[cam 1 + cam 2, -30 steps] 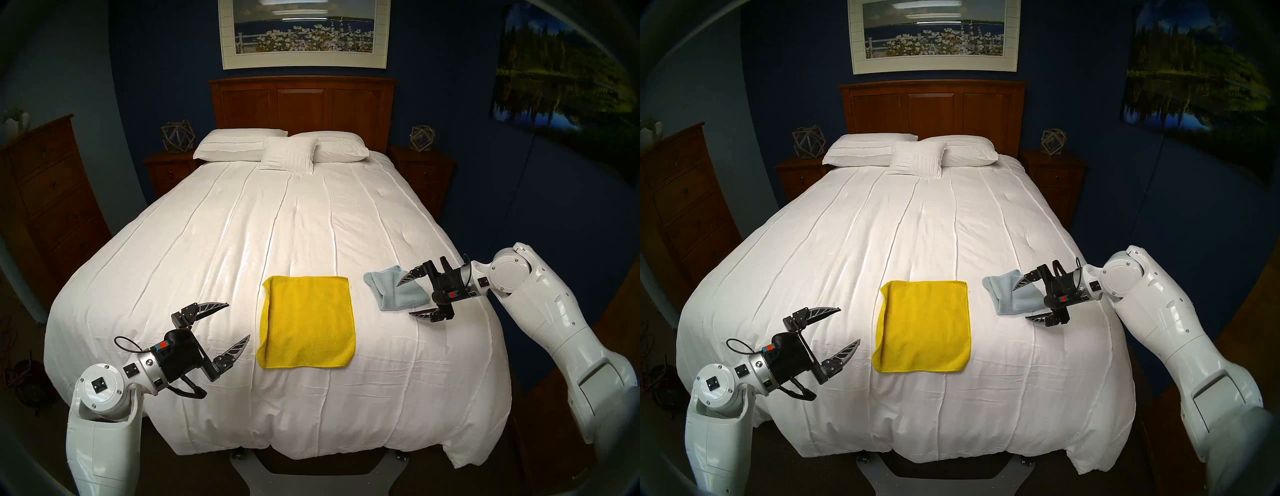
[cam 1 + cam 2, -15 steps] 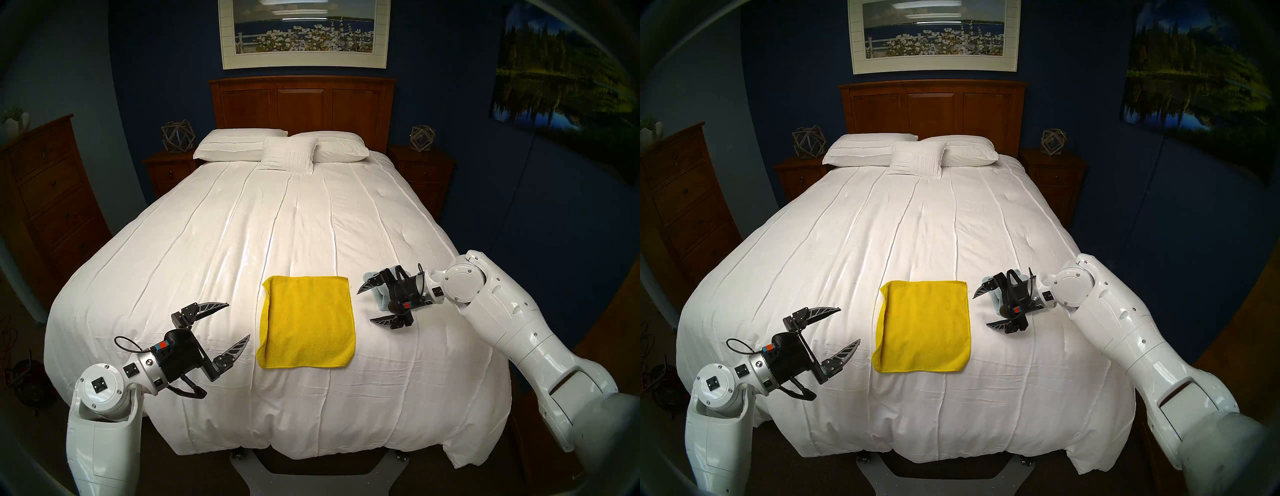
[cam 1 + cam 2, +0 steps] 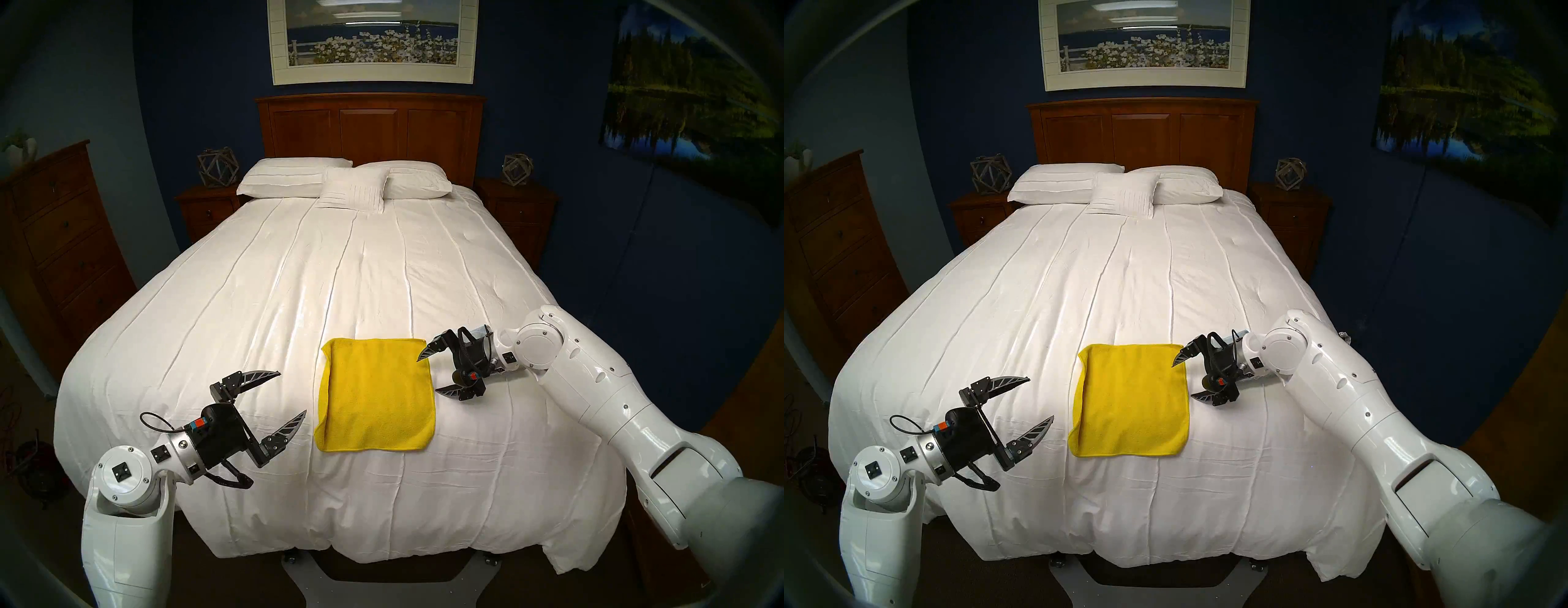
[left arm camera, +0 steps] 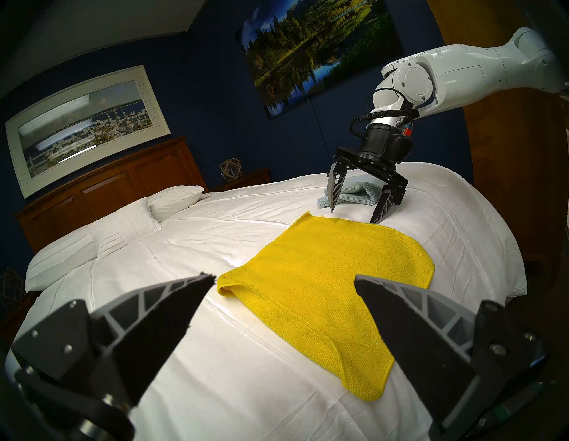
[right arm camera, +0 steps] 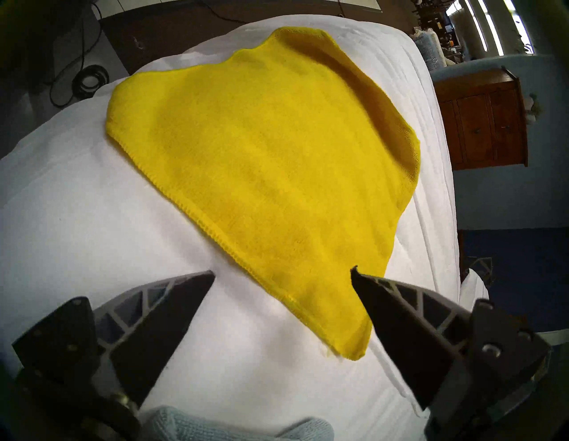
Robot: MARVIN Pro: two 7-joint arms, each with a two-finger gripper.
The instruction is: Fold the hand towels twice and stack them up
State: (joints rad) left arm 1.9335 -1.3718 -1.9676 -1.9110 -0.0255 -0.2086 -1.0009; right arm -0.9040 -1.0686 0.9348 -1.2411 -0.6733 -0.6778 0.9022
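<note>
The yellow hand towel (image 3: 376,395) lies flat as a rough square on the near middle of the white bedspread (image 3: 339,276), its left edge slightly curled. My right gripper (image 3: 427,375) hangs open just over its far right corner, one fingertip above the cloth and the other just off its right edge, holding nothing; the right wrist view shows that corner (image 5: 348,348) between the fingers. The pale grey-blue hand towel (image 4: 357,195) lies folded behind that gripper, almost hidden in the head views. My left gripper (image 3: 292,392) is open and empty, left of the yellow towel.
Three white pillows (image 3: 354,182) lie against the wooden headboard (image 3: 369,127). A nightstand stands on each side of the bed, and a tall dresser (image 3: 55,237) is on the left. The bedspread drops off at the near and side edges.
My right arm has swung left, from over the grey-blue towel to the yellow towel's far right corner, staying open. The left arm and both towels have not moved.
</note>
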